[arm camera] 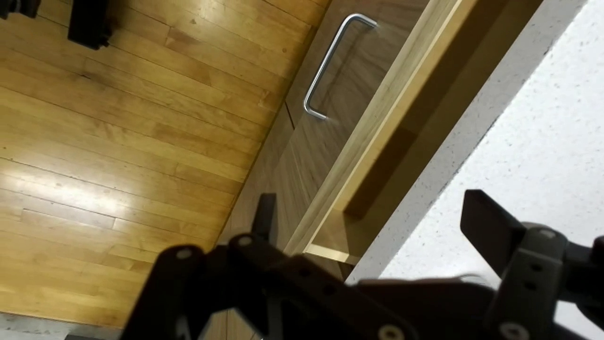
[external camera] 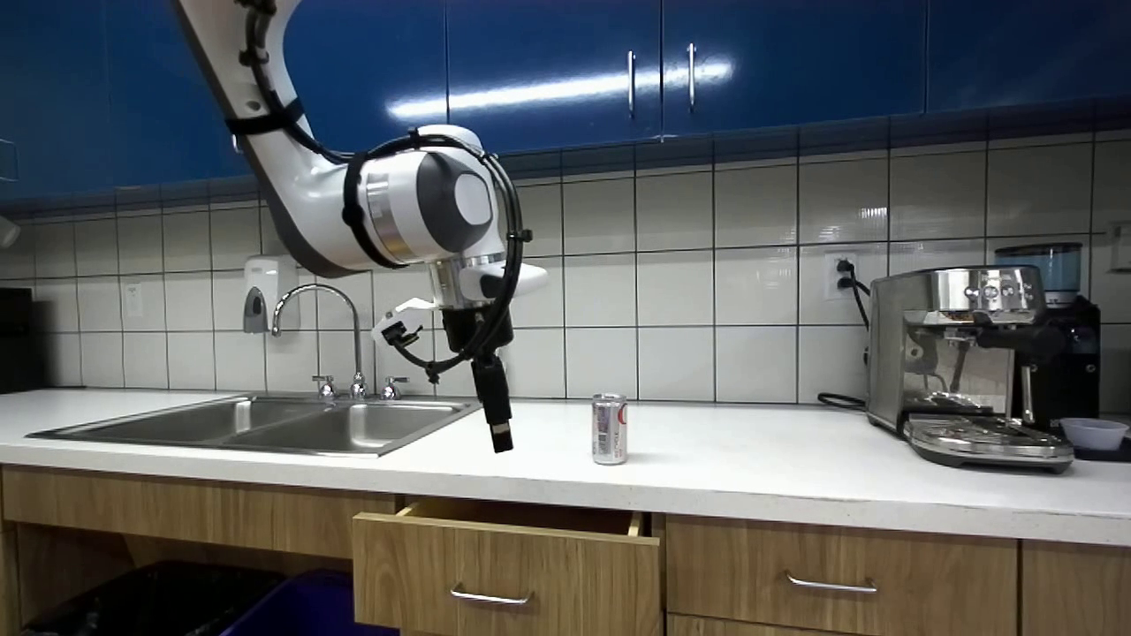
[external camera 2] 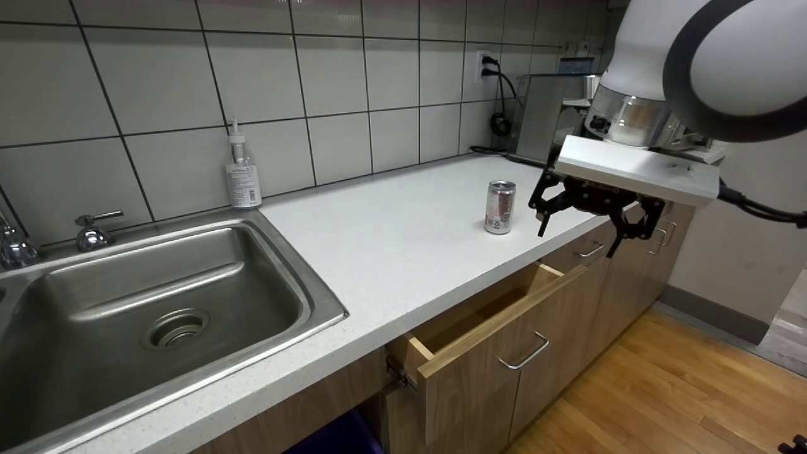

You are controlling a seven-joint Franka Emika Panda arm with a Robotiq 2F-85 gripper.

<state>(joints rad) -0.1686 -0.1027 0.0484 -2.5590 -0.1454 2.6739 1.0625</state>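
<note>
Kitchen backsplash of large off-white tiles (external camera: pixel 676 287), glossy dark blue wall cabinets (external camera: pixel 548 53) above, long white speckled counter (external camera 2: pixel 378 233) below. Black two-finger gripper (external camera 2: pixel 577 243) on a white-and-grey robot arm (external camera: pixel 411 212) hangs pointing down in mid-air near the counter's front edge, jaws spread wide, nothing between them, nothing touched. In the wrist view the dark fingers (arm camera: pixel 490 231) sit well apart, with part of the drawer showing behind the gap. Brown wood-fronted drawer (external camera: pixel 508 556) stands partly open under the counter, pale wood sides visible, silver metal handle (external camera: pixel 490 597) on its front. Silver aluminium drink can (external camera: pixel 610 430) with red print stands upright on the counter near the front edge, apart from the gripper. Also visible: stainless steel double sink (external camera 2: pixel 113 359) with chrome faucet (external camera: pixel 358 386), clear plastic pump bottle (external camera 2: pixel 243 183) with white label near the sink's back corner, steel espresso machine (external camera: pixel 937 353) farther along the counter, dark purple bin (external camera: pixel 305 605) underneath, warm yellow-brown plank floor (arm camera: pixel 118 141).
</note>
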